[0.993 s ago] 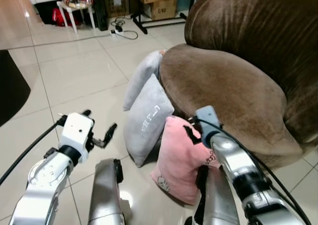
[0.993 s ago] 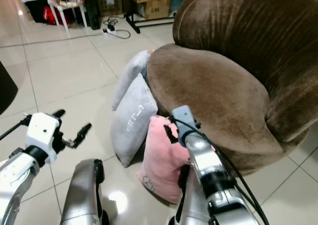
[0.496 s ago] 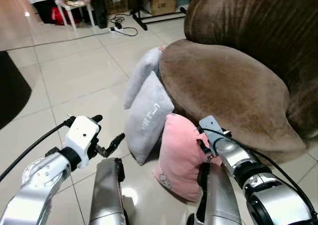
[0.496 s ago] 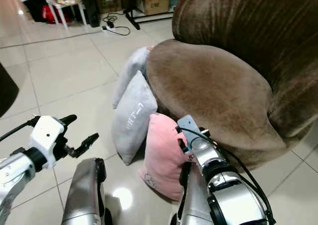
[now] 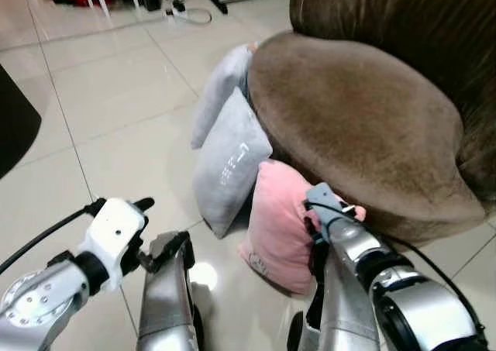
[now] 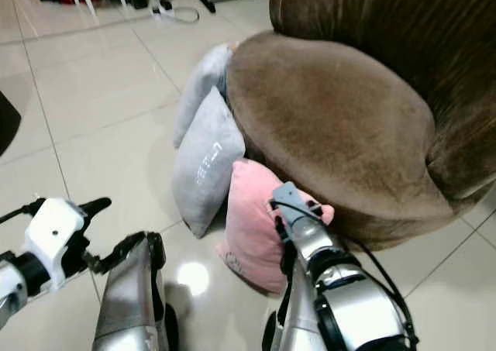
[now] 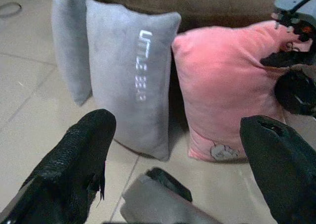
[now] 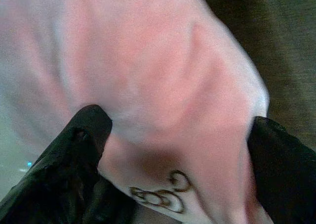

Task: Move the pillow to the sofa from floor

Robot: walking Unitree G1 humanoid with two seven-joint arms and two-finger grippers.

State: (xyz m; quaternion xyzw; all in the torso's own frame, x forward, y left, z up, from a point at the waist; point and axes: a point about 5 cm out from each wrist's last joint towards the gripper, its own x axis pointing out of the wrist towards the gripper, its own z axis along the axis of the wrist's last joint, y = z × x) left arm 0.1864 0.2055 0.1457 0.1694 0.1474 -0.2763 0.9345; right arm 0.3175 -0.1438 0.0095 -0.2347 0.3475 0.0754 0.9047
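- While the pink pillow [image 5: 279, 223] stood on edge on the tiled floor [image 5: 116, 111], it leaned against the base of the brown sofa [image 5: 364, 126], just beside a grey pillow [image 5: 229, 169] bearing pale lettering.
- A second grey pillow [image 5: 221, 91] stood behind that one, also against the sofa's front.
- The right gripper [image 8: 173, 150] was pressed up to the pink pillow's upper edge, its fingers [image 8: 81, 150] spread wide with the fabric bulging between them; they straddled the pillow but had not closed on it.
- The left gripper [image 7: 173, 150] hovered low over the floor, apart from the pillows, its fingers [image 7: 79, 155] wide open and empty, pointing toward the lettered grey pillow and the pink one.
- A cable [image 5: 182, 2] lay on the tiles far behind.
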